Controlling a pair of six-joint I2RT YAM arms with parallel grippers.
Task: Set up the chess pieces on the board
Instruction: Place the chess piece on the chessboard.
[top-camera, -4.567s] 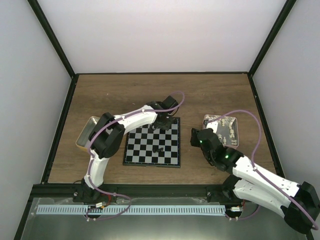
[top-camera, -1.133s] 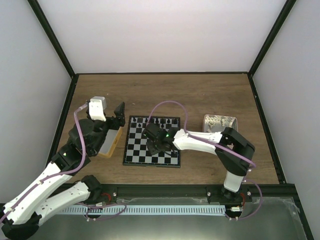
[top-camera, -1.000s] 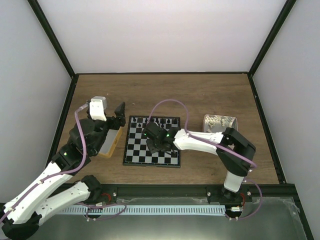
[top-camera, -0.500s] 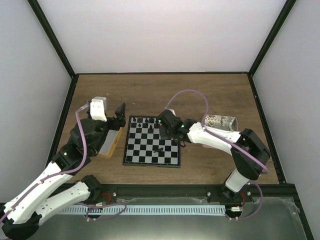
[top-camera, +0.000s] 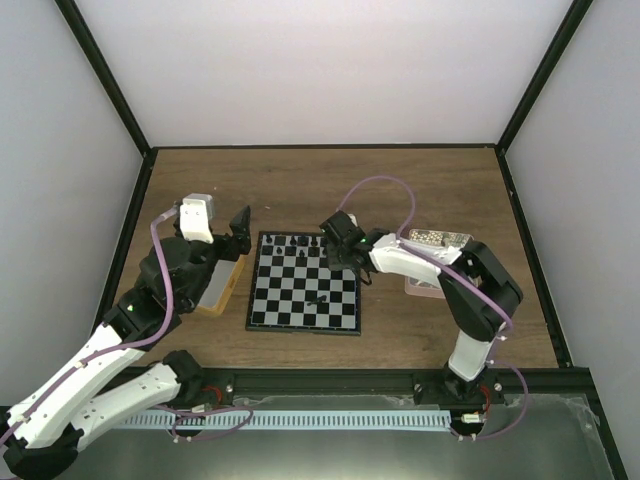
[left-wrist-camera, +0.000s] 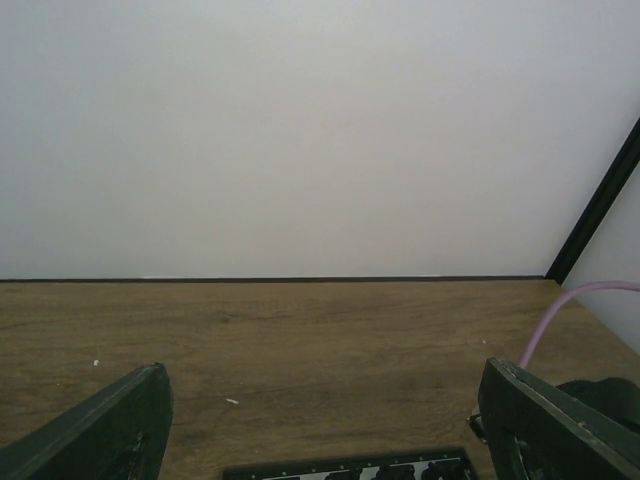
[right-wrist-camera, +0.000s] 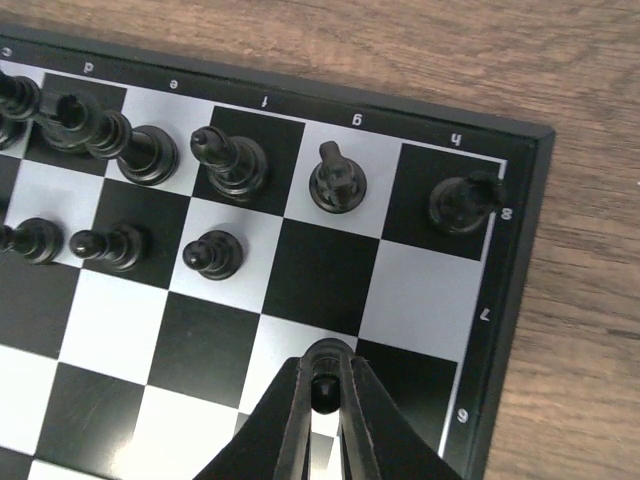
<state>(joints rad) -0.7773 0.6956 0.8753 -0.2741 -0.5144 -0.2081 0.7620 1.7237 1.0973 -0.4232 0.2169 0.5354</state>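
Observation:
The board (top-camera: 300, 300) lies mid-table, and the right wrist view shows its far right corner (right-wrist-camera: 400, 300). Black chess pieces (right-wrist-camera: 228, 160) line the far row, with pawns (right-wrist-camera: 213, 254) in the row before it. One piece (top-camera: 318, 297) lies alone mid-board. My right gripper (right-wrist-camera: 324, 372) hangs over the board's far right part (top-camera: 342, 250), shut on a small black pawn (right-wrist-camera: 322, 393). My left gripper (left-wrist-camera: 322, 400) (top-camera: 240, 222) is open and empty, raised left of the board. Its fingers (left-wrist-camera: 110, 430) frame bare wood.
A yellow-rimmed tray (top-camera: 222, 285) sits left of the board under my left arm. A pinkish tray (top-camera: 432, 240) sits to the right, partly behind my right arm. Black frame posts and white walls enclose the table.
My right gripper has moved from the board's middle to its far right part, with the pawn still held. The left arm has moved up and left, off the board.

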